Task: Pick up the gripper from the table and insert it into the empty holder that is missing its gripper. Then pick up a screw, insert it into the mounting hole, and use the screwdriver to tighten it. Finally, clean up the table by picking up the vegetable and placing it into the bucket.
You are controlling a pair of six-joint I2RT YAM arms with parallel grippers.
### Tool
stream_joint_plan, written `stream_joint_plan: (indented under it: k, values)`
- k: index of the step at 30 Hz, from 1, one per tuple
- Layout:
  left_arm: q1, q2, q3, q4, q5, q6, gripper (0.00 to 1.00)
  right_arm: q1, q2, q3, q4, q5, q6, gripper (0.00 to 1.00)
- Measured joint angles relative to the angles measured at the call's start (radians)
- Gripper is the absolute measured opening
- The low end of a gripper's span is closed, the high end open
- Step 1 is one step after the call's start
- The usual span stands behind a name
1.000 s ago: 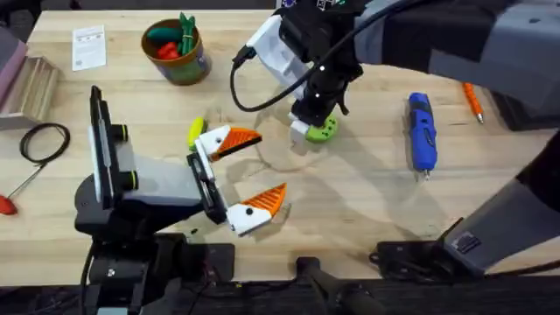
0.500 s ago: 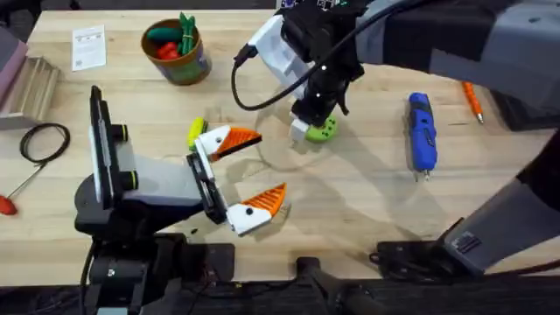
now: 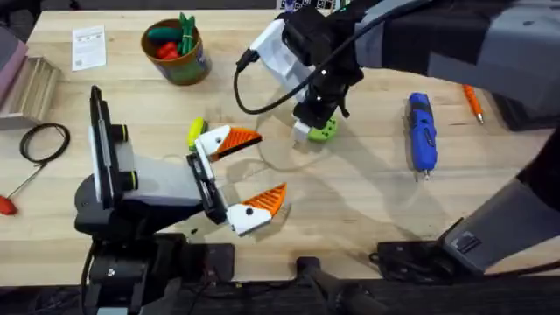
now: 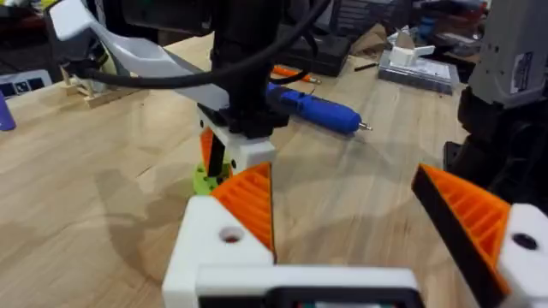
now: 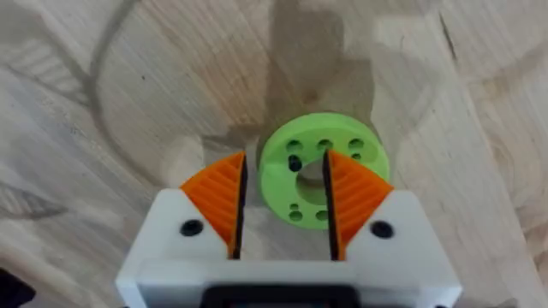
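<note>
The right arm reaches across the table [image 3: 367,188] with its gripper [image 5: 282,205] pointing down over a green disc [image 5: 318,162], fingers narrowly apart and straddling the disc's near edge. The left gripper [image 3: 243,175] lies level near the table, its 2 orange-tipped fingers spread wide. The screwdriver [image 3: 422,131] lies right of the disc. The bucket [image 3: 178,51] stands at the far left.

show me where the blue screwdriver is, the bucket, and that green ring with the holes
blue screwdriver [image 3: 422,131], overhead view, on the middle of its blue body.
bucket [image 3: 194,63], overhead view, on its printed side wall.
green ring [image 5: 360,141], right wrist view, on the flat top face between the holes.
</note>
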Motion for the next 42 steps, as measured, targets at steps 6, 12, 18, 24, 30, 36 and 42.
stream_joint_plan:
  k: [6,12,18,24,30,36,42]
  values:
    - [0.0,0.0,0.0,0.0,0.0,0.0,0.985,0.0,0.0,-0.001,0.018,0.001,0.0,0.477]
    - [0.0,0.0,0.0,0.0,0.0,0.0,0.985,0.0,0.0,-0.002,0.023,0.0,0.0,0.437]
    - [0.0,0.0,0.0,0.0,0.0,0.0,0.985,0.0,0.0,-0.002,0.023,0.001,0.0,0.349]
    - [0.0,0.0,0.0,0.0,0.0,0.0,0.985,0.0,0.0,-0.002,0.023,0.001,0.0,0.238]
    - [0.0,0.0,0.0,0.0,0.0,0.0,0.985,-0.001,0.0,-0.002,0.027,0.006,0.0,0.09]
    - [0.0,0.0,0.0,0.0,0.0,0.0,0.985,-0.002,0.0,-0.002,0.026,0.007,0.0,0.01]
    - [0.0,0.0,0.0,0.0,0.0,0.0,0.986,-0.002,0.0,-0.002,0.026,0.007,0.0,0.007]
